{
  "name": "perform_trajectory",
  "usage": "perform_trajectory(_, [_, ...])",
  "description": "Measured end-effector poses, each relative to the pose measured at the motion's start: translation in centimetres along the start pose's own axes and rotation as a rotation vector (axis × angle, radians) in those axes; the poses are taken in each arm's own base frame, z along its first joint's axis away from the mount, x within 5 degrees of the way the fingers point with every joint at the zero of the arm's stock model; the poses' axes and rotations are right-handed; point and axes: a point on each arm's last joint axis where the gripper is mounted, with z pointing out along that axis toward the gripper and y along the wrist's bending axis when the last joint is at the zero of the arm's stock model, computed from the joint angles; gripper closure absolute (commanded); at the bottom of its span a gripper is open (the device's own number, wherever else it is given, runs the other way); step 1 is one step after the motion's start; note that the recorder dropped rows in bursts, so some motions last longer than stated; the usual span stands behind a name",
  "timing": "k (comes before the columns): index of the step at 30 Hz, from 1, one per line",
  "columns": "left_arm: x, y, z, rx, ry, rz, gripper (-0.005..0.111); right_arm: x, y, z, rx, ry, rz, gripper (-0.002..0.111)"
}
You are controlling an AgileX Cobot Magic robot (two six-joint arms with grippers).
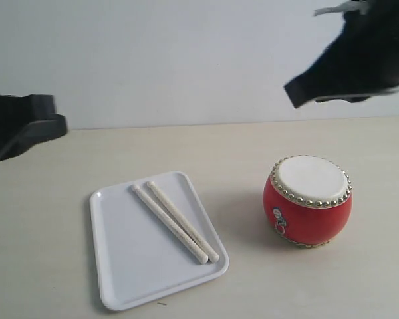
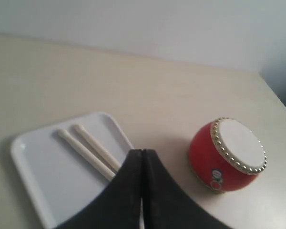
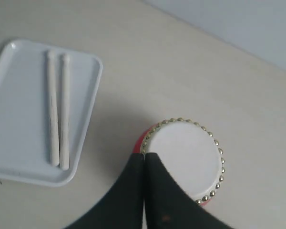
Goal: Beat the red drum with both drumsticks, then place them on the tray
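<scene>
Two pale drumsticks (image 1: 175, 221) (image 2: 89, 152) (image 3: 58, 110) lie side by side on the white tray (image 1: 126, 266) (image 2: 33, 162) (image 3: 19, 62). To the right of the tray stands the red drum (image 1: 308, 201) (image 2: 227, 155) (image 3: 183, 157), upright on the table, its cream skin ringed with brass studs. My left gripper (image 1: 50, 126) (image 2: 142, 151) hangs raised at the left edge, shut and empty. High at the upper right, above the drum, my right gripper (image 1: 294, 93) (image 3: 144, 155) is shut with nothing in it.
The beige tabletop (image 1: 253, 146) runs back to a pale wall (image 1: 186, 53). In the left wrist view the table's far right edge (image 2: 276, 95) shows beyond the drum.
</scene>
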Motion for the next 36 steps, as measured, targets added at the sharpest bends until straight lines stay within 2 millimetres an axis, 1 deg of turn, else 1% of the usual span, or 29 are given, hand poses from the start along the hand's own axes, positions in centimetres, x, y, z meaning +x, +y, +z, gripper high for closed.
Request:
perform_trajectory(1, [0.2,0.1,-1.4,-0.003,-0.055,0.026,0.107,1.0,-0.1,-0.8,0.002,-0.049,0.005,0.108])
perform_trajectory(2, [0.7,0.3,-2.7,-0.010,-0.098,0.057,0.107,2.4,-0.1,-1.1,-0.001,-0.089,0.006,0.108])
perform_trajectory(3, [1.3,0.6,-3.8,-0.018,-0.137,0.080,0.107,3.9,0.0,-1.3,-0.006,-0.124,0.004,0.108])
perform_trajectory(6, [3.0,1.5,-6.0,-0.041,-0.219,0.115,0.107,8.1,0.3,-0.9,-0.024,-0.182,-0.012,0.108])
perform_trajectory(8, [3.9,1.9,-6.9,-0.045,-0.255,0.125,0.107,9.8,0.5,-1.0,-0.038,-0.213,-0.011,0.108])
perform_trajectory(10, [4.5,2.0,-7.8,-0.035,-0.279,0.131,0.107,10.8,0.5,-1.5,-0.050,-0.232,0.011,0.108])
perform_trajectory(14, [5.3,1.9,-8.9,-0.008,-0.295,0.139,0.107,11.2,0.5,-2.8,-0.074,-0.286,0.059,0.108])
perform_trajectory(18, [5.5,1.8,-9.2,0.005,-0.300,0.142,0.107,11.2,0.4,-3.6,-0.078,-0.322,0.072,0.108])
perform_trajectory(28, [5.5,1.8,-9.3,0.009,-0.296,0.142,0.107,11.3,0.4,-3.8,-0.081,-0.331,0.077,0.108])
perform_trajectory(30, [5.5,1.8,-9.6,0.012,-0.312,0.151,0.107,11.3,0.4,-3.8,-0.081,-0.331,0.077,0.108])
perform_trajectory(32, [5.5,1.9,-11.2,-0.006,-0.378,0.176,0.107,11.3,0.4,-3.8,-0.081,-0.331,0.077,0.108])
perform_trajectory(33, [5.6,2.2,-12.8,-0.049,-0.459,0.197,0.107,11.3,0.4,-3.8,-0.081,-0.331,0.077,0.108])
perform_trajectory(34, [5.8,2.3,-13.4,-0.075,-0.491,0.213,0.107,11.2,0.4,-3.8,-0.081,-0.333,0.077,0.108])
perform_trajectory(35, [6.7,2.8,-14.6,-0.155,-0.562,0.266,0.107,11.2,0.4,-3.8,-0.081,-0.333,0.077,0.108])
perform_trajectory(36, [7.2,3.1,-14.9,-0.199,-0.589,0.286,0.107,11.2,0.4,-3.8,-0.081,-0.333,0.077,0.108])
